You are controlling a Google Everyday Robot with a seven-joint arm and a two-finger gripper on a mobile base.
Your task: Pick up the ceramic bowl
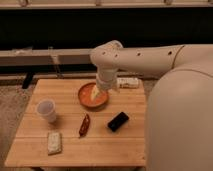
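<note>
The ceramic bowl (92,96) is round, shallow and orange-red with a darker rim. It sits on the wooden table (70,145) just back of the middle. My white arm reaches in from the right and bends down over the bowl. My gripper (98,93) hangs over the bowl's right side, high above its rim. The arm's wrist hides part of the bowl's back right rim.
A translucent white plastic cup (46,110) stands at the left. A red-brown packet (84,125) and a black flat object (118,121) lie in front of the bowl. A pale snack bar (54,142) lies front left. A white packet (128,82) lies back right.
</note>
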